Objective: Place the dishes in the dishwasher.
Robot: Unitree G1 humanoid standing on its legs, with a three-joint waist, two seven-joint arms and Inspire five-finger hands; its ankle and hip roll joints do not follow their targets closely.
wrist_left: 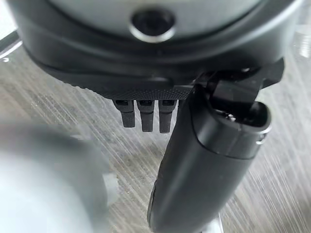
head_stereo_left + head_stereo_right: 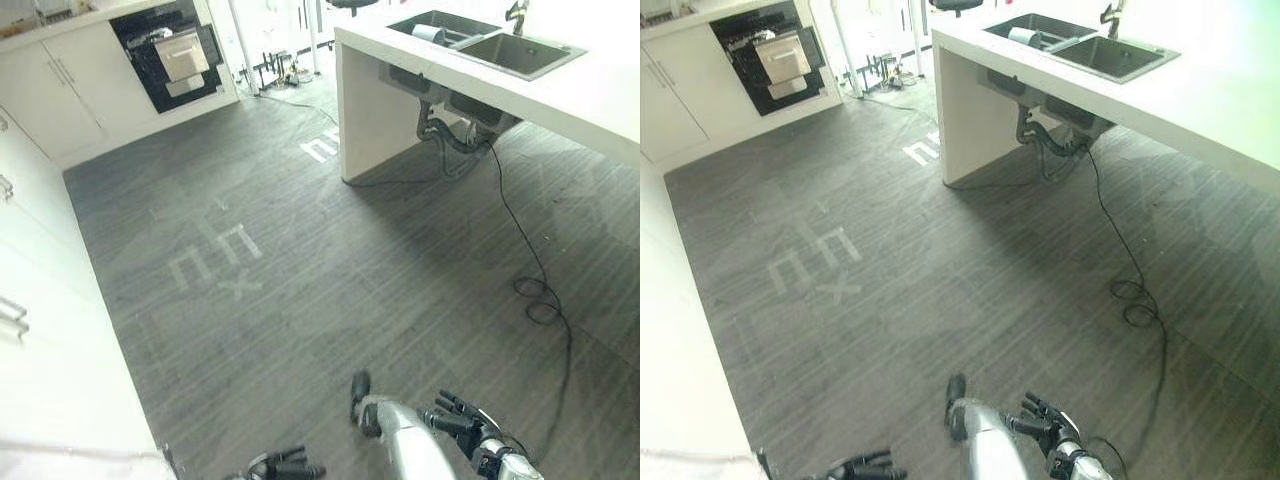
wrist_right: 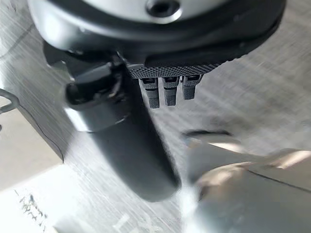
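Left eye view: my hands (image 2: 455, 418) hang relaxed, empty; a single cylindrical item lies in the sink (image 2: 500, 45).

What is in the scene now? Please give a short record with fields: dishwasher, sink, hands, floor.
dishwasher: open dishwasher in the far cabinet wall, rack pulled out
sink: double sink in the white counter, an item lies in the far basin
left hand: low, fingers straight, holding nothing
right hand: low, fingers straight, holding nothing
floor: grey floor with pale markings
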